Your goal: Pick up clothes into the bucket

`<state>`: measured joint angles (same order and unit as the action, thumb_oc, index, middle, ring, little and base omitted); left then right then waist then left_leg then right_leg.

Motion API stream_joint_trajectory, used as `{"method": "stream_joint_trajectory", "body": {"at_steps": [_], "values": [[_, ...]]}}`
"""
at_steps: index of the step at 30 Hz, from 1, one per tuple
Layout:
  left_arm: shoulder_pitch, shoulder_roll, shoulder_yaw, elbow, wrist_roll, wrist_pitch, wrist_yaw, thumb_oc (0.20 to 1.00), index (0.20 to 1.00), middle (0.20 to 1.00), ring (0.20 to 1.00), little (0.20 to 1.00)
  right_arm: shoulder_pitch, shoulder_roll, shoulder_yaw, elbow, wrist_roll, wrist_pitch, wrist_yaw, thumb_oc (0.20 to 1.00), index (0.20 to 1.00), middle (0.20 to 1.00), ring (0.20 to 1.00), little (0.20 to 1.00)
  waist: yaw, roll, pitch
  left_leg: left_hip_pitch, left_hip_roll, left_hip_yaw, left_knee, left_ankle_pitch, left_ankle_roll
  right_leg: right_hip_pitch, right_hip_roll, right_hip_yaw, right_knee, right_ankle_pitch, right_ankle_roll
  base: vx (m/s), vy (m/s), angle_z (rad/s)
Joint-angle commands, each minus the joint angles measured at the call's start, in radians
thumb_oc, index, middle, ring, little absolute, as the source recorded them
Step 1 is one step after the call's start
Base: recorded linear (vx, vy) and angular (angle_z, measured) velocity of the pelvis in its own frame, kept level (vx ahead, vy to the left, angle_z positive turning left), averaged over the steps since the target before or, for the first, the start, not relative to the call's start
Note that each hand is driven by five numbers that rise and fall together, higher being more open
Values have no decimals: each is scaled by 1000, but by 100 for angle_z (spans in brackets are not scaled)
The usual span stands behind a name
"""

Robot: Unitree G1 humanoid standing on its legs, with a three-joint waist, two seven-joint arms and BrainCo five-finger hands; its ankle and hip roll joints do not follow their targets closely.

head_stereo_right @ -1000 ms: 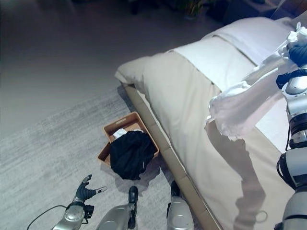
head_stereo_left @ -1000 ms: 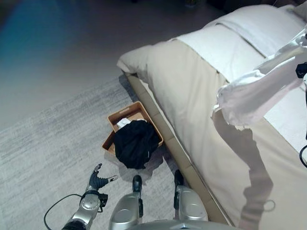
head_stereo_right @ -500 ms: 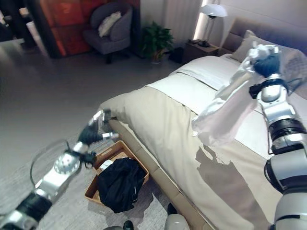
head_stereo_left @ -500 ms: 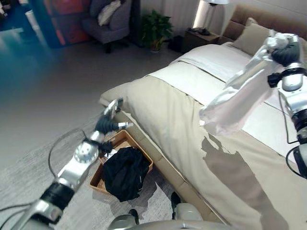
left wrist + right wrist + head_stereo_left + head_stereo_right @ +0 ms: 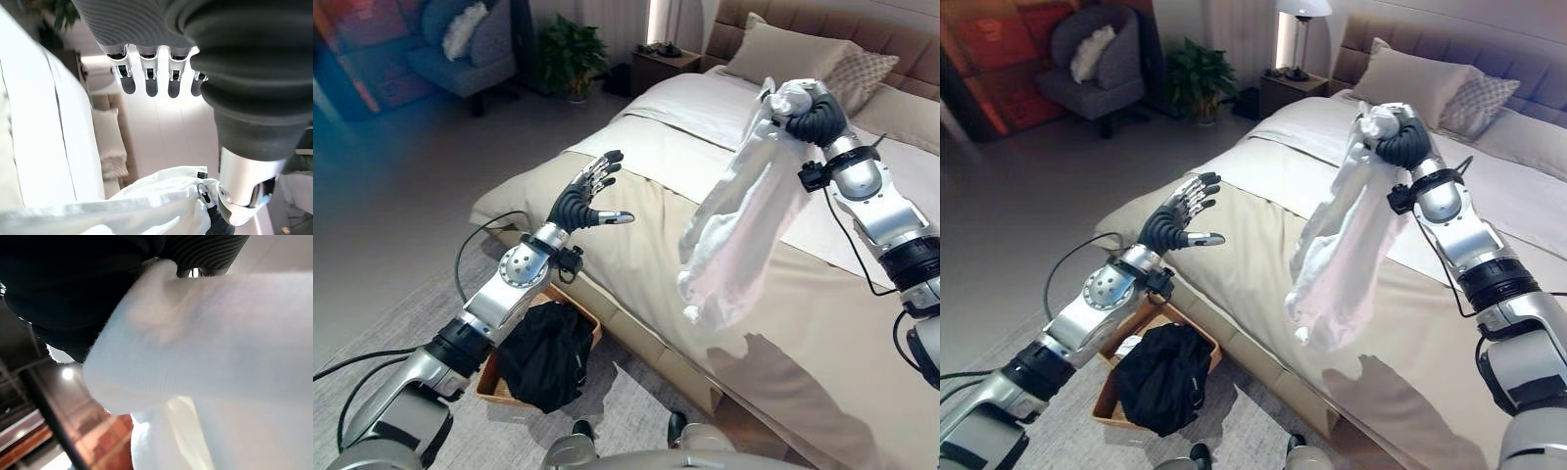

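Clamping a bunched white knit garment (image 5: 734,230) by its top end, the right hand (image 5: 818,113) is raised above the large beige-covered bed (image 5: 822,323), its fingers curled tight round the cloth; its own wrist view shows the white knit pressed up against the dark ribbed cover. From that fist the garment hangs as one long soft column, its long axis running down towards about 7 o'clock in the head views, and its loose lower end dangles clear of the bedcover with its shadow on the cover beneath it.

Outward from there, at roughly 8 o'clock from the garment's lower end and well apart from it, sits the shallow tan rectangular basket (image 5: 1105,397) on the grey carpet (image 5: 1234,431), tight against the foot-side edge of the bed. A crumpled black garment (image 5: 1156,377) already lies heaped in it and spills over its near rim, with a scrap of white cloth (image 5: 1128,344) showing beside it.

The left hand (image 5: 1175,220) is lifted between the two, at about 9 o'clock from the hanging cloth, fingers straight and spread, thumb out, holding nothing. It stands nearly above the basket and is the nearer hand to it, but the load is in the right one.

So the carry, as I judge it, runs down and across towards 8 o'clock, over the bed edge; the long trailing end is likely to reach the basket first and could drape on the rim.
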<state>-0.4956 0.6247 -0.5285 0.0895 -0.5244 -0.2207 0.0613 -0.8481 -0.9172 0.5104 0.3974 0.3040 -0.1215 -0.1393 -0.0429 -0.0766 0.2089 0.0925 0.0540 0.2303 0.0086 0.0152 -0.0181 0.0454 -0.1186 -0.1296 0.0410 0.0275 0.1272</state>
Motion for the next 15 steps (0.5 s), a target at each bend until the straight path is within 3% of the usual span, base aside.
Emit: {"method": "stream_joint_trajectory", "body": {"at_steps": [1, 5, 12, 15], "values": [[-69, -18, -22, 55, 6, -25, 7, 1000, 1000, 1000, 1000, 1000, -39, -48, 11, -43, 72, -55, 19, 200, 200, 200, 200, 200, 19, -32, -97, -44, -70, -41, 54, -61, 30, 23, -7, 21, 48, -32, 44, -63, -158, -13], [-162, -54, -90, 126, -4, -2, -1, 1000, 1000, 1000, 1000, 1000, -37, -56, 30, -164, 111, -62, 42, 200, 200, 200, 200, 200, 2, -29, -106, -60, -50, -64, 44, -28, 1, 45, 17, 5, -3, -35, 26, -61, -111, 9], [-214, -110, -128, 202, 22, 23, 2, 1000, 1000, 1000, 1000, 1000, -21, -38, 21, -299, 137, -74, 60, 200, 200, 200, 200, 200, -13, -23, -111, -51, -36, -72, 42, -16, -18, 69, 23, -28, -22, -36, 13, -12, -63, 15], [-239, -154, -174, 224, -40, 36, -23, 1000, 1000, 1000, 1000, 1000, -28, -11, 36, -377, 156, -83, 75, 200, 200, 200, 200, 200, -22, -15, -111, -47, -30, -76, 40, -8, -26, 73, 25, -41, -20, -38, 6, -5, -35, 15]]}}
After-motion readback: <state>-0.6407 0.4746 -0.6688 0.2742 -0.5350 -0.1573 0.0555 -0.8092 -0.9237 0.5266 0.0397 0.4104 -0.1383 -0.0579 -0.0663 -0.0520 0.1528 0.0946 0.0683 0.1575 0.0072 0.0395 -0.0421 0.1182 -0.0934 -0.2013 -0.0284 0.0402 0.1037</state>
